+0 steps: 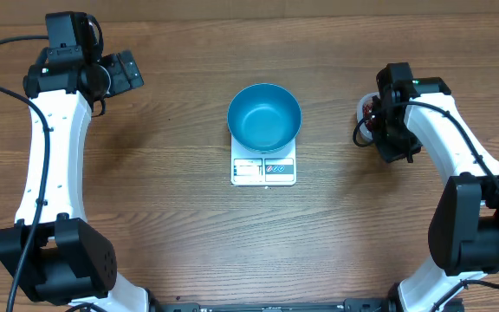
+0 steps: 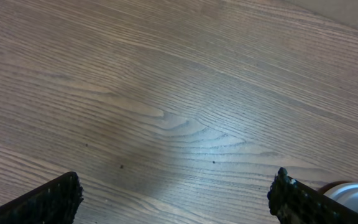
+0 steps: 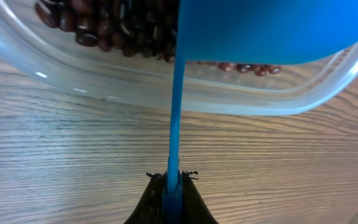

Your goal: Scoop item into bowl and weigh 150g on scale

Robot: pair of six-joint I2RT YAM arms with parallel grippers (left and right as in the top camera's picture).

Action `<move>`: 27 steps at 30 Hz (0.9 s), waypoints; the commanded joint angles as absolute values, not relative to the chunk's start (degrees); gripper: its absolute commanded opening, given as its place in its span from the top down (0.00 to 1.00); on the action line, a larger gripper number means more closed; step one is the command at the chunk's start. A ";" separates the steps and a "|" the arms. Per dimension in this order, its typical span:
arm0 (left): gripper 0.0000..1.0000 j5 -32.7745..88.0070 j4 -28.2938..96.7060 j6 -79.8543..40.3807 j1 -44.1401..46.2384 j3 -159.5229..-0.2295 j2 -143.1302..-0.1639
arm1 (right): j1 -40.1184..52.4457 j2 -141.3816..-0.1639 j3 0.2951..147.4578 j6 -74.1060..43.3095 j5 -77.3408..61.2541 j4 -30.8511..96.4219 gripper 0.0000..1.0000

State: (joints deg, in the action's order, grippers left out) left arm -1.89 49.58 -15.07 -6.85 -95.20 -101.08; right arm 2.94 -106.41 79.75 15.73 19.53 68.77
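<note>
The bright blue bowl (image 1: 264, 115) stands empty on the small white scale (image 1: 263, 170) at the table's middle. My right gripper (image 3: 172, 177) is shut on the thin handle of a blue scoop (image 3: 174, 118). The scoop's head (image 3: 272, 28) hangs over a clear plastic tub (image 3: 166, 90) holding the dark red-brown beans (image 3: 101, 25). In the overhead view the right gripper (image 1: 379, 121) covers most of that tub (image 1: 364, 110) at the right. My left gripper (image 1: 125, 73) is open at the far left over bare wood, its fingertips (image 2: 61, 196) wide apart with nothing between them.
The wooden table (image 1: 171, 217) spreads around the scale. A white rounded object (image 2: 356, 193) shows at the lower right edge of the left wrist view. Both white arms run down the table's left and right sides.
</note>
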 commanded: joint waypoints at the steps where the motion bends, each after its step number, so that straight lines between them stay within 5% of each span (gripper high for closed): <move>1: 0.01 -1.45 49.50 -15.25 -6.70 -95.59 -101.58 | 2.81 -108.44 79.11 13.54 15.27 70.59 0.97; 27: 0.00 -1.45 49.50 -15.25 -6.72 -95.59 -101.58 | -0.51 -112.62 87.64 11.99 7.18 77.30 0.97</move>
